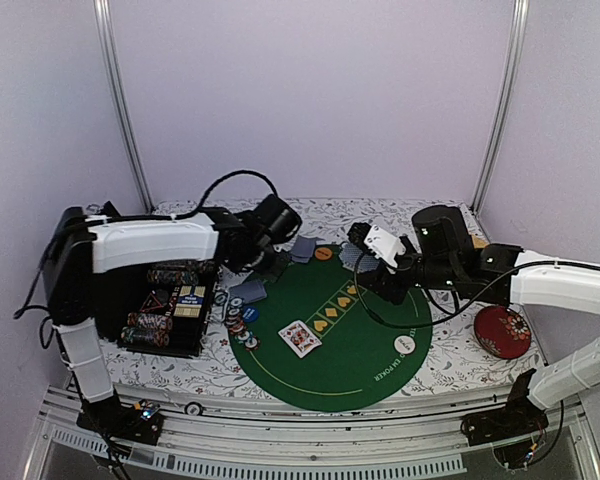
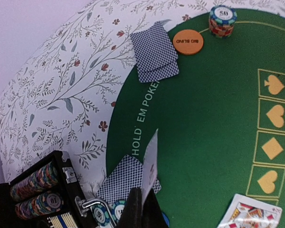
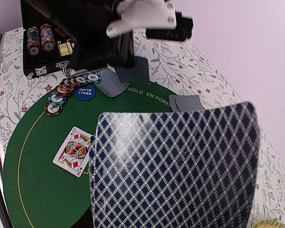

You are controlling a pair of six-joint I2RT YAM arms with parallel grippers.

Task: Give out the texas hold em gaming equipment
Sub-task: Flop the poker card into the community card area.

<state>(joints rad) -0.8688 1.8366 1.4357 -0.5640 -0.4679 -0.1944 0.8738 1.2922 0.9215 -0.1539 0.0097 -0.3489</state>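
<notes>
Card (image 2: 150, 161) stands edge-on between left gripper (image 2: 142, 194) fingers; seemingly pinched low.

Poker colours
playing cards (image 3: 173, 166) navy-white lattice; mat (image 2: 204, 118) green, yellow suits; button disc (image 2: 188, 42) orange; worktop (image 2: 61, 85) white, floral.

The green mat (image 2: 204, 118) looks like matt felt cloth; the floral table cover (image 2: 61, 95) is smooth and printed. The playing cards (image 3: 173, 166) have faintly glossy backs. The orange button disc (image 2: 187, 42) and striped chips (image 2: 222, 21) look like hard plastic; the case latch (image 2: 88, 205) is shiny metal
</notes>
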